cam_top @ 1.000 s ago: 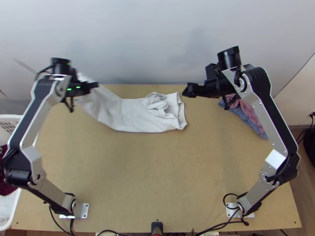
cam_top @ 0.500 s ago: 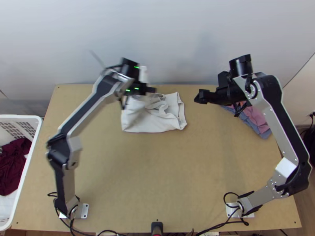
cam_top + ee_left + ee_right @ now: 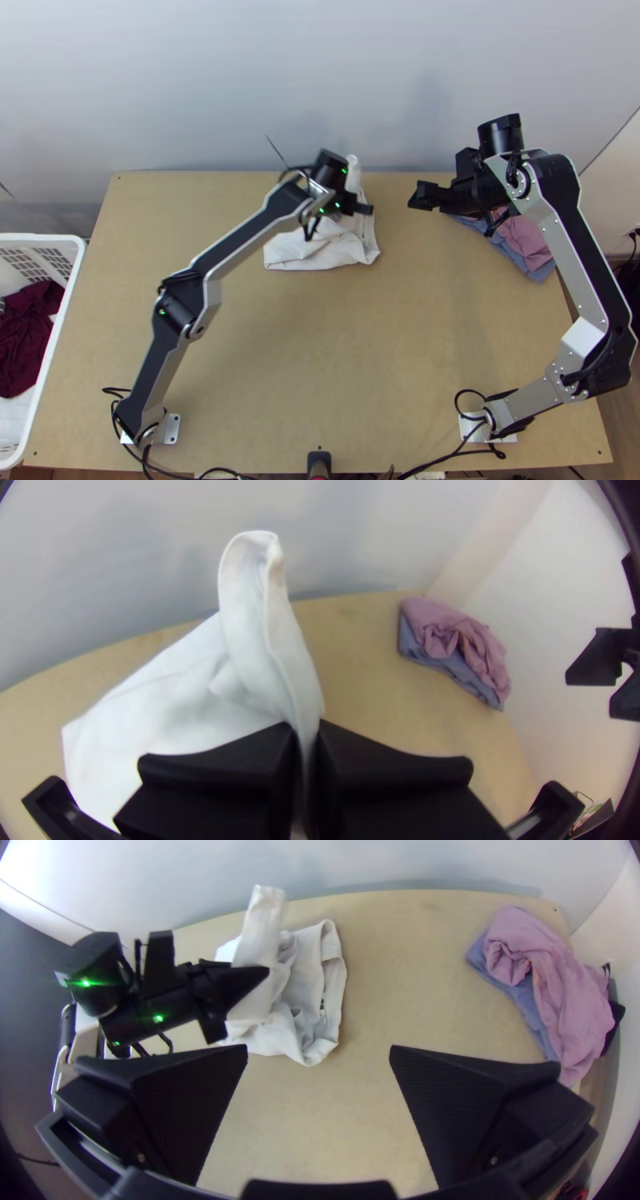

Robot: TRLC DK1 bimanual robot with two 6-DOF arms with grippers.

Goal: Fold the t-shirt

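In the top view the white t-shirt (image 3: 320, 250) lies partly bunched near the table's back edge, and my left gripper (image 3: 366, 210) is over its right part. The left wrist view has my left gripper (image 3: 307, 747) shut on a raised strip of the t-shirt (image 3: 263, 633), whose end stands up past the fingers. My right gripper (image 3: 419, 197) hangs to the right of the shirt in the top view. Seen from its own wrist, the right gripper (image 3: 319, 1053) is open with its fingers wide apart, nothing between them, and the t-shirt (image 3: 307, 987) lies beyond.
Pink and blue-grey folded cloths (image 3: 524, 238) lie at the table's back right, beneath the right arm. A white basket (image 3: 72, 300) with dark red cloth (image 3: 28, 336) stands at the left edge. Bare wood (image 3: 344, 352) stretches in front of the shirt.
My left gripper has swept from the far left toward the right, carrying the shirt's left part over the rest. The right gripper has shifted a little to the right.
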